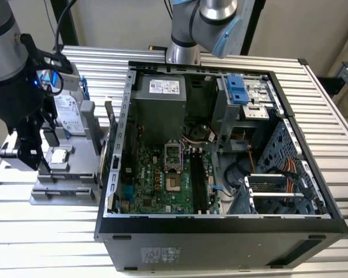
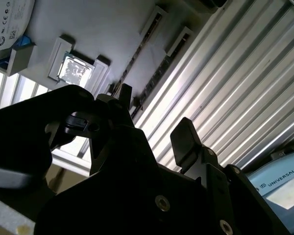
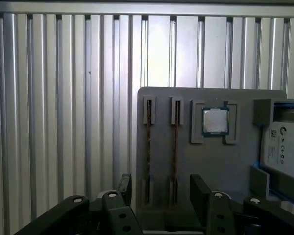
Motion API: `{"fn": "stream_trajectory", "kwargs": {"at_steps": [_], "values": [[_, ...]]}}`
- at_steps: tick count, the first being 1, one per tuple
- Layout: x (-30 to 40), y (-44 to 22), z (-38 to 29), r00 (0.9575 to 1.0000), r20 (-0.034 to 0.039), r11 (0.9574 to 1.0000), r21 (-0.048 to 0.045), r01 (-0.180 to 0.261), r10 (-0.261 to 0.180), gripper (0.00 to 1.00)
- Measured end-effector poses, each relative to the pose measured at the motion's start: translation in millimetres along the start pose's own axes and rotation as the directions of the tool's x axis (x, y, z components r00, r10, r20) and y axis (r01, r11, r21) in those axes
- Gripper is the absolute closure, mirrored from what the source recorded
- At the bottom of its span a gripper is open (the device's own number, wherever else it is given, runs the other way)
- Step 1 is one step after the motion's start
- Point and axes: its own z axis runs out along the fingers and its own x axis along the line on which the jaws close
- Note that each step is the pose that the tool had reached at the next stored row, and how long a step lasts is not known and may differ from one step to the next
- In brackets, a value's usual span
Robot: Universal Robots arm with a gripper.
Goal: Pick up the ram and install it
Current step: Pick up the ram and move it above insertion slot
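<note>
A ribbed silver aluminium table [image 1: 40, 243] carries an open black computer case [image 1: 220, 243] and, at the exterior view's left, a grey plastic tray [image 1: 64, 194]. Above it the black gripper [image 3: 161, 188] hangs spread wide, empty, over the thin dark ram stick [image 3: 175, 147] standing edgewise in a tray slot.

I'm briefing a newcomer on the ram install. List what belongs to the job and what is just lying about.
Job: ram, edge-on in gray holder; open hand near it; memory slots in the computer case.
Lying about: processor chip; hard drive.
</note>
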Motion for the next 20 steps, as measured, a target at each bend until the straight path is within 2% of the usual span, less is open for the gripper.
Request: {"fn": "stream_trajectory", "kwargs": {"at_steps": [20], "values": [[0.0, -0.1, 7.0, 1.0000, 0.0001, 1.0000, 0.0001, 0.000, 0.000, 1.00]]}}
